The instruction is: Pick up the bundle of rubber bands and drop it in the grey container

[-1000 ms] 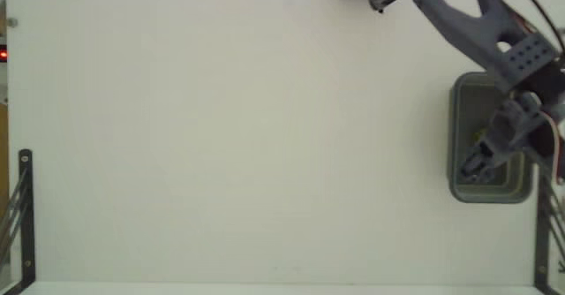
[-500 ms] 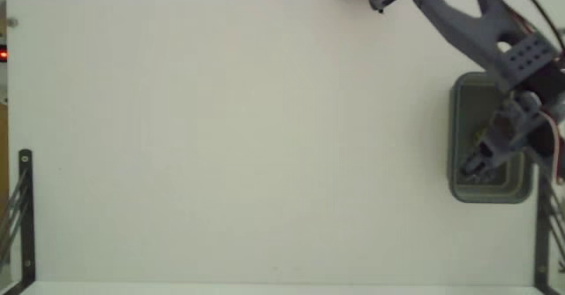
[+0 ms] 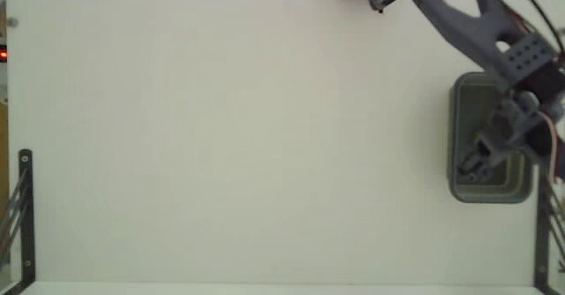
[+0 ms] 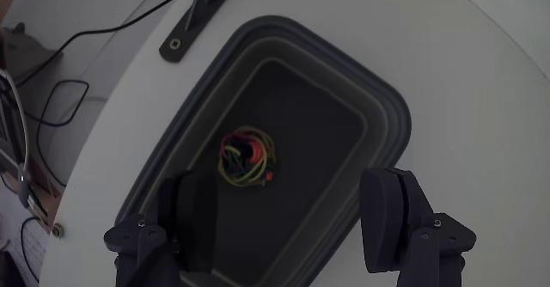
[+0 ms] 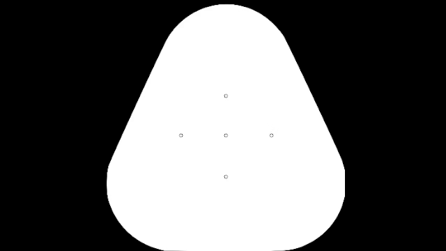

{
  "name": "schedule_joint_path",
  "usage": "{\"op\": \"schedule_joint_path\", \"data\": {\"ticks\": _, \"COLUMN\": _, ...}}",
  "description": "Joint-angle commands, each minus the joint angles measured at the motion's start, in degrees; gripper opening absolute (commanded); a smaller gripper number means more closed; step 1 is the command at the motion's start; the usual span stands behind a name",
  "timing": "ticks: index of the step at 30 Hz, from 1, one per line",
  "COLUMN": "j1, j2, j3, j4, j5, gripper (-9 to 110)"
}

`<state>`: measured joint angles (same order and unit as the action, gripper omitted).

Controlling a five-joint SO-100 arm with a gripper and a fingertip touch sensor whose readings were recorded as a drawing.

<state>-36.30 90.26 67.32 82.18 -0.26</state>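
Note:
The bundle of rubber bands (image 4: 247, 157), a small yellow, red and green clump, lies on the floor of the grey container (image 4: 391, 115) in the wrist view. My gripper (image 4: 288, 210) hangs above the tub, open, with nothing between its two dark fingers (image 4: 391, 214). In the fixed view the grey container (image 3: 459, 127) sits at the table's right edge and my gripper (image 3: 472, 162) reaches over its hollow; the arm hides the bundle there.
The white table (image 3: 247, 136) fills most of the fixed view. Black metal brackets (image 3: 25, 215) stand at the lower left and at the lower right (image 3: 543, 233). Cables (image 4: 60, 89) trail off the table's edge in the wrist view.
The gripper has stayed still over the container. Nothing has visibly moved.

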Motion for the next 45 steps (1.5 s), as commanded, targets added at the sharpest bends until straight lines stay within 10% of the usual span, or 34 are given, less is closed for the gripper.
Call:
{"op": "schedule_joint_path", "data": {"ticks": 1, "j1": 0.7, "j2": 5.2, "j3": 0.9, "j4": -0.5, "j5": 0.3, "gripper": 110}}
{"op": "schedule_joint_path", "data": {"ticks": 45, "j1": 24.4, "j2": 36.3, "j3": 31.8, "j4": -0.3, "j5": 0.3, "gripper": 110}}
